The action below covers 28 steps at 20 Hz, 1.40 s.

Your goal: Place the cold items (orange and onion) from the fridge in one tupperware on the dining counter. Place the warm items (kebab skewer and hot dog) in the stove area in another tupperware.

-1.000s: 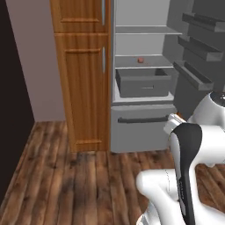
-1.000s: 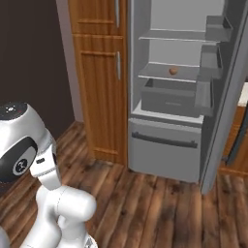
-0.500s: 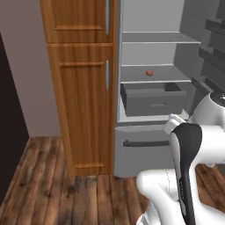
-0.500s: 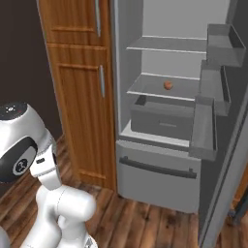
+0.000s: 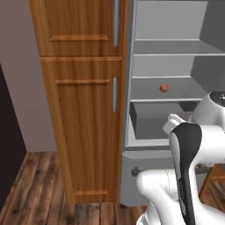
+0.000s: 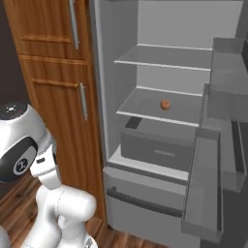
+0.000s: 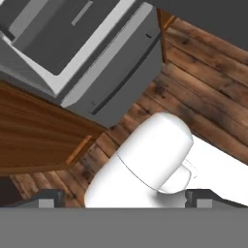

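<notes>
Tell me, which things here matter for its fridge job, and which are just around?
For the job:
- small round orange-brown item on the fridge shelf
- open pincer

Just around:
- wooden cabinet
- fridge drawer
- wood floor

Small round reddish-brown item (image 5: pixel 164 88), orange or onion, cannot tell which: alone on middle fridge shelf (image 6: pixel 145 106), about halfway back.
</notes>
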Available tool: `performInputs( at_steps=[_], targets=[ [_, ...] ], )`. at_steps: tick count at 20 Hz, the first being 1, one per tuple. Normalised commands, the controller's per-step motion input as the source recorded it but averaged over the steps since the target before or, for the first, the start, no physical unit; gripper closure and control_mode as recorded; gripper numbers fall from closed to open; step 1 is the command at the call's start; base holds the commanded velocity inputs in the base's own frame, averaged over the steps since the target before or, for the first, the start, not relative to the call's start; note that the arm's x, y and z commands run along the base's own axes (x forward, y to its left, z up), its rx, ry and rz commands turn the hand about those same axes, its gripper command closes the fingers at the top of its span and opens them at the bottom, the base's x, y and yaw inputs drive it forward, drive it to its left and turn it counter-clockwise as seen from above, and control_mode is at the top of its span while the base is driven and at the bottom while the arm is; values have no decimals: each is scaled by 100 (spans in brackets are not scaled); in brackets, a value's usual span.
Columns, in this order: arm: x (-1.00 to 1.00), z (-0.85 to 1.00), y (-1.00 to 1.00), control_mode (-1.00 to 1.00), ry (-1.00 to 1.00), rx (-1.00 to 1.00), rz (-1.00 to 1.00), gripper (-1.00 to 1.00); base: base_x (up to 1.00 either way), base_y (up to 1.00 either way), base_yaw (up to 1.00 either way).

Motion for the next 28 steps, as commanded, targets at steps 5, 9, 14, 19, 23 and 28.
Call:
performInputs(
  at_steps=[5,9,14,19,23,28],
  targets=[
    [0,0,0,100,0,0,0,-100,52,-36,9],
    [0,0,0,100,0,0,0,-100,42,-43,9],
    [0,0,0,100,0,0,0,-100,40,-50,8],
    [0,0,0,100,0,0,0,-100,17,-63,7],
    [0,0,0,100,0,0,0,-100,5,-59,5],
    [10,0,-10,-100,0,0,0,-100,6,-28,1]
  ],
)
